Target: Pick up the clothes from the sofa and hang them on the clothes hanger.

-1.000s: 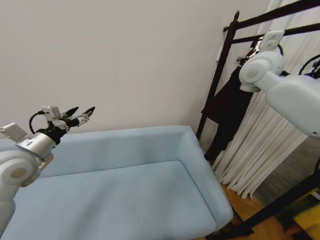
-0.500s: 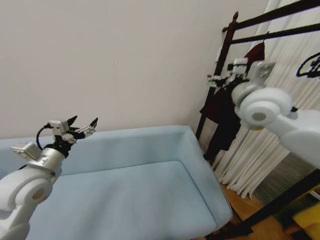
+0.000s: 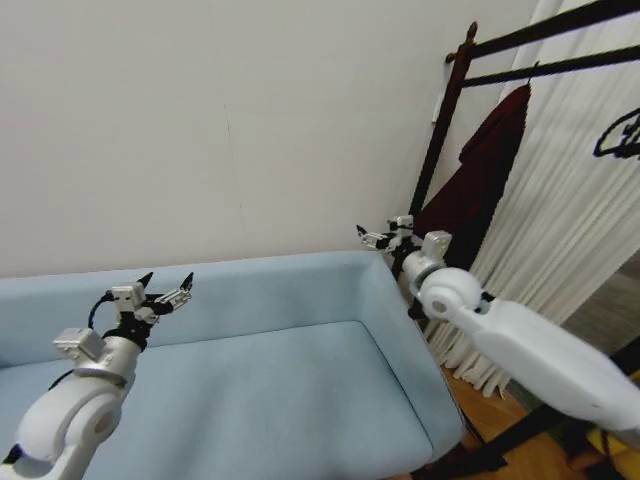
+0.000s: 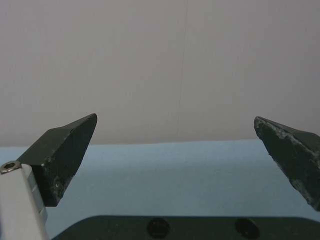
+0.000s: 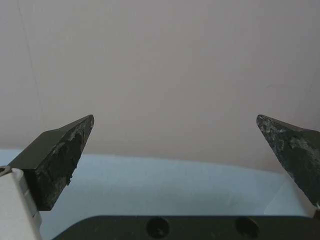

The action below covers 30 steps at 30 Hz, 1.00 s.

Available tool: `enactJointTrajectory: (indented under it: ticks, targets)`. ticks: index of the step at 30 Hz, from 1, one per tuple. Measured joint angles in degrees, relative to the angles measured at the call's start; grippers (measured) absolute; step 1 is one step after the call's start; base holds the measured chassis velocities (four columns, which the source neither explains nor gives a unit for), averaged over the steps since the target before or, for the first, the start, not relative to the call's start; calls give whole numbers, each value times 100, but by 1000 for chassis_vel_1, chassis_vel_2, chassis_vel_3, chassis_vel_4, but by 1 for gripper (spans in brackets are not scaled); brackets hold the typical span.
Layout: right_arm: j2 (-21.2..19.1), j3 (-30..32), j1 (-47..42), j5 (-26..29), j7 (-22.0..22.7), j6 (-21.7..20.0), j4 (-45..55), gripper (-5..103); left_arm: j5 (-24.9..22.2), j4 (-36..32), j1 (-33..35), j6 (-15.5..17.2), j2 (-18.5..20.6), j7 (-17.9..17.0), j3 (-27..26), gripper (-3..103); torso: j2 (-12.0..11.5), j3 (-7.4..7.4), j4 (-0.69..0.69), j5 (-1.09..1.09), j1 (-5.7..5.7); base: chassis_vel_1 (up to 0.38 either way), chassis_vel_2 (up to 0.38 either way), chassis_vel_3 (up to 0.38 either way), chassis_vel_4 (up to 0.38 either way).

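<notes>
Your left gripper (image 3: 168, 280) hovers over the sofa (image 3: 300, 385), above the seat and close to the backrest, toward the sofa's left end. Its jaws stand wide and hold nothing. In the left wrist view the left gripper (image 4: 175, 118) points at the top edge of the pale blue backrest, with the plain wall (image 4: 150, 60) above it, and the two dark fingers (image 4: 65, 155) sit far apart at either side.

Your right gripper (image 3: 385, 237) is up at the sofa's back right corner, just above the backrest's top edge and just beside the dark post (image 3: 440, 130) of the clothes rack. It is spread wide too, with nothing between the jaws. In the right wrist view the right gripper (image 5: 175, 117) faces the wall over a strip of pale blue upholstery.

The garment (image 3: 478, 170), dark red, hangs on the clothes rack (image 3: 560, 68). Its top is up by the rails and the cloth falls down along the right side of the post, in front of the white curtain (image 3: 570, 210). You cannot tell which of the two rails carries it. It hangs near the right gripper but apart from it, and well apart from the left gripper.
</notes>
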Motion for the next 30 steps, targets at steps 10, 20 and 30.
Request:
enactJointTrajectory:
  ticks: [10, 20, 30]
  targets:
    - [644, 1804, -3127, -2022, -844, 93, 718, 100, 786, 243, 561, -466, -981, 328, 66, 100, 0, -1, -9, 2, -1, 0, 0, 0, 0]
    - [1706, 2959, -5203, -3145, -844, -334, 2078, 100, 2446, -314, 1309, -952, -2022, 1195, -29, 100, 0, -2, -7, 2, -2, 0, 0, 0, 0]
    - [1998, 3170, -5606, -3327, -538, -467, 2385, 100, 2438, -642, 1678, -870, -2425, 928, 32, 100, 0, -1, -7, 2, -2, 0, 0, 0, 0]
